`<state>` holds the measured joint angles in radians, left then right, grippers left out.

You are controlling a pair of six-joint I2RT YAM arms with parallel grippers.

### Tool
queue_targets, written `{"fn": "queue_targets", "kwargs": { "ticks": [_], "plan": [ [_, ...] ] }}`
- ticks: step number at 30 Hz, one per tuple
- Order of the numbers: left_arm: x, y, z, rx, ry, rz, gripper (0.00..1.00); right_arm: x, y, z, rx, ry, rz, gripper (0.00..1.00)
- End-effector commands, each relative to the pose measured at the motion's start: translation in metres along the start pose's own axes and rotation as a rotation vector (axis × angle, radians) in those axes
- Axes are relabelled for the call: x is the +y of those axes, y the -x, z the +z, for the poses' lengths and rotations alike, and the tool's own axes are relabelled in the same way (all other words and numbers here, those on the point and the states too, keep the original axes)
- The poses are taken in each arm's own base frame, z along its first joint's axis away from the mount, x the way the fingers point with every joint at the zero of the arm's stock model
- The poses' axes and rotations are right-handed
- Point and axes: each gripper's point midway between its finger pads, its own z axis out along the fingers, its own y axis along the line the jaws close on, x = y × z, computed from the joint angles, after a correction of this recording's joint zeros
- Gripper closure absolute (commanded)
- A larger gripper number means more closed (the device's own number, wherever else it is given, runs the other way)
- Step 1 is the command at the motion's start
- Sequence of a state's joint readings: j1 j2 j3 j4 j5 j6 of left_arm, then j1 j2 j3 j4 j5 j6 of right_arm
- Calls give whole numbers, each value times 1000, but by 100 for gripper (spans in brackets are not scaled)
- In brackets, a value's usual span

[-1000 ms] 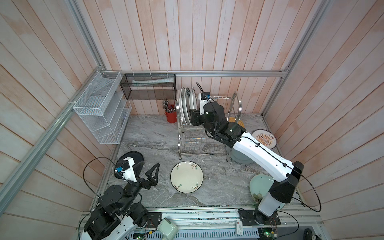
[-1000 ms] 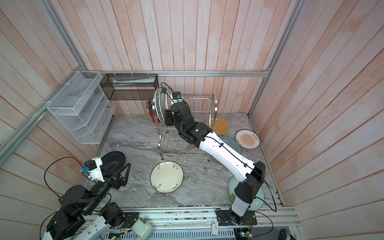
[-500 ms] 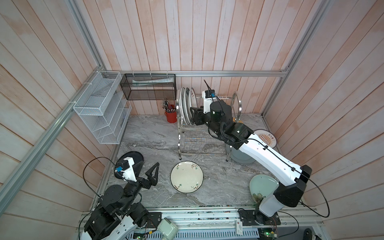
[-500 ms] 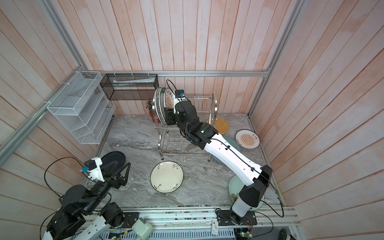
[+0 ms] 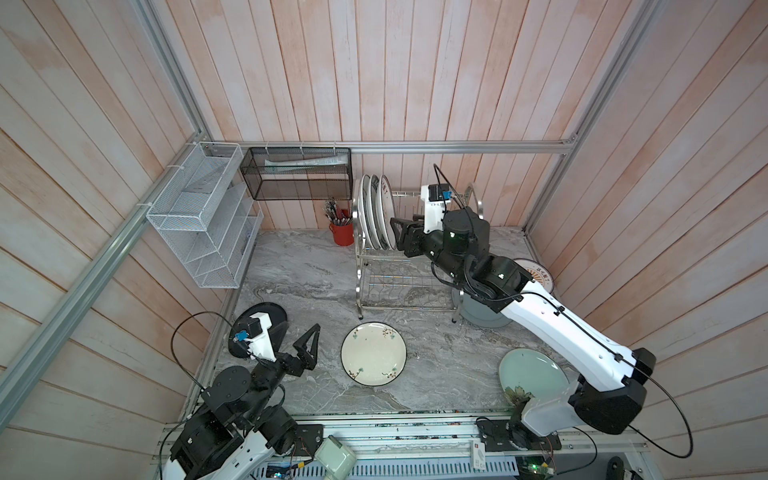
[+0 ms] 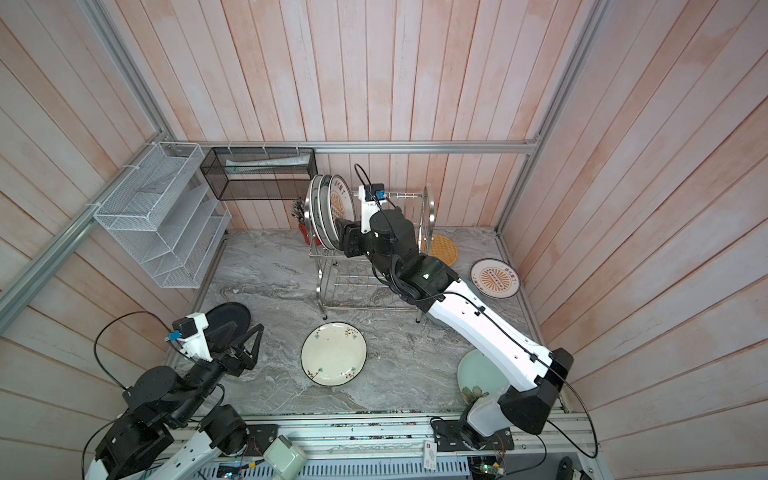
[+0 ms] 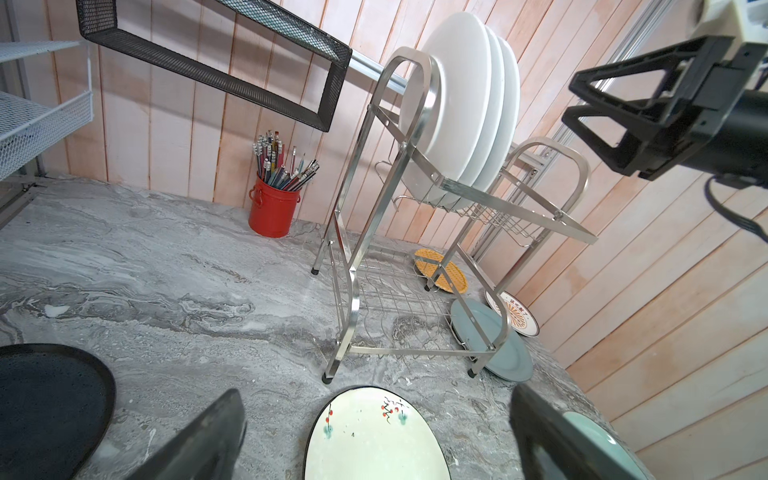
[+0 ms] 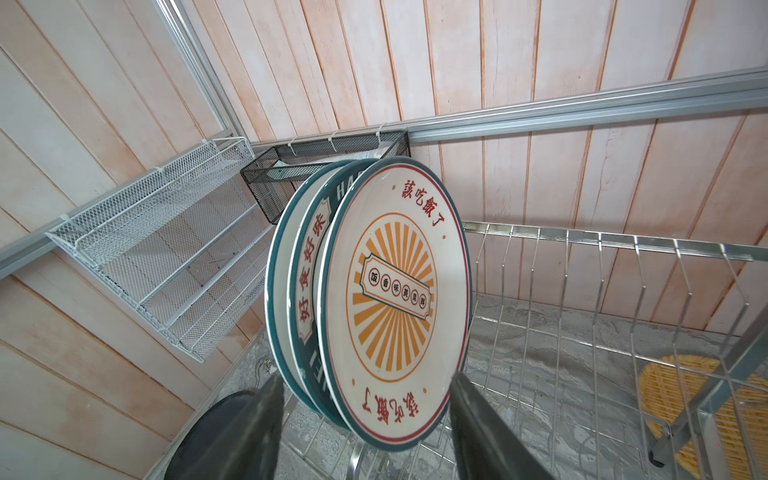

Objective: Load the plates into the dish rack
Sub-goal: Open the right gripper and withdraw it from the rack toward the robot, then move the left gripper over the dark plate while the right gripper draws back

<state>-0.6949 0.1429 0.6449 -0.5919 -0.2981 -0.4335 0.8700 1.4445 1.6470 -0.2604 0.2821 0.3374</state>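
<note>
Sunburst plate, red rim lettering 該吃飯了

Arms white + blk, blk cables, blue connectors.

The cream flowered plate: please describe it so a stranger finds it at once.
Find the steel dish rack at the back of the table. The cream plate lies flat in front of it. The black plate and pale green plate flank it; only it is cream, dark-rimmed.

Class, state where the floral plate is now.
In both top views the floral plate lies flat on the table in front of the rack, between the black plate left and the green plate right.
</note>
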Motion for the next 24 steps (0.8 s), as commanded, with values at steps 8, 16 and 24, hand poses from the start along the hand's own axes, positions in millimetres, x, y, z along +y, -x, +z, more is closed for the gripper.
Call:
{"fn": "queue_targets", "kwargs": {
  "ticks": [8,16,24],
  "plan": [
    [9,2,-2,-5,54,-17,0,-4,-20,-64,-81,143,-40,2],
    [13,-3,3,25,92,-47,0,-10,-98,-90,-124,312,-119,2],
    [35,-82,39,240,263,-273,0,-13,-185,-88,-75,370,-199,2]
  ]
}}
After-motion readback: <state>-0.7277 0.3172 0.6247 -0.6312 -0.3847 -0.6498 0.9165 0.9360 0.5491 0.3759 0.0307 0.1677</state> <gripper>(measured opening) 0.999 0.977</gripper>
